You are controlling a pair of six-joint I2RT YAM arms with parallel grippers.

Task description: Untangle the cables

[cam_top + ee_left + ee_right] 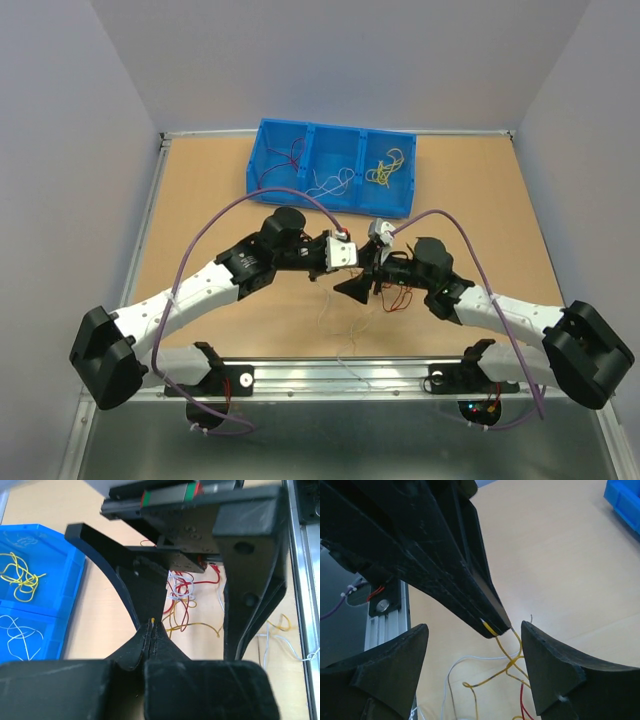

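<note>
My left gripper is shut on the end of a yellow cable, which hangs from its tips down to a knot. My right gripper is open, with its fingers either side of the left gripper's tips and that yellow cable, touching neither. Under both grippers a small tangle of red, yellow and white cables lies on the table. In the top view the two grippers meet at mid table, left and right, with the tangle partly hidden below them.
A blue bin with three compartments stands at the back; it holds red, white and yellow cables apart. A metal rail runs along the near edge. Loose white cable trails toward it.
</note>
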